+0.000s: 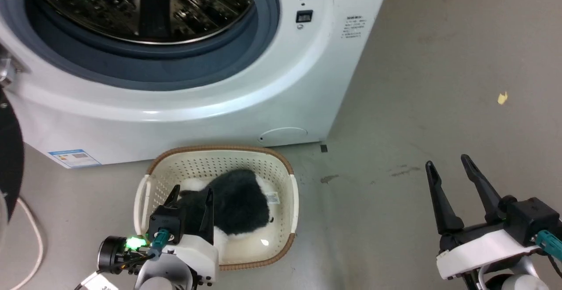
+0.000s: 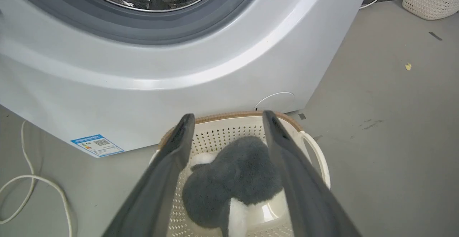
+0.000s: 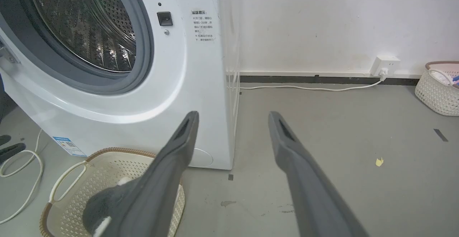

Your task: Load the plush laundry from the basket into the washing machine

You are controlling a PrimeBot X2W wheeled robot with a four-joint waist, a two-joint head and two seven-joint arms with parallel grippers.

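Observation:
The black-and-white plush laundry [image 1: 239,204] lies in the cream basket [image 1: 287,167] on the floor, just in front of the washing machine [image 1: 246,92]. The washer's door stands open, showing the steel drum [image 1: 145,5]. My left gripper [image 1: 192,193] is open over the basket's near left side, its fingers spread around the plush's left end [image 2: 233,176] without closing on it. Off to the right above bare floor, my right gripper [image 1: 450,167] is open and holds nothing. The right wrist view shows the basket [image 3: 71,172] and the plush [image 3: 104,204] at lower left.
The black-rimmed door edge [image 1: 9,158] hangs at the far left. A white cable [image 2: 36,186] loops on the floor left of the washer. A second basket [image 3: 439,90] sits by the wall near a power socket [image 3: 385,65]. A yellow scrap [image 1: 502,98] lies on the grey floor.

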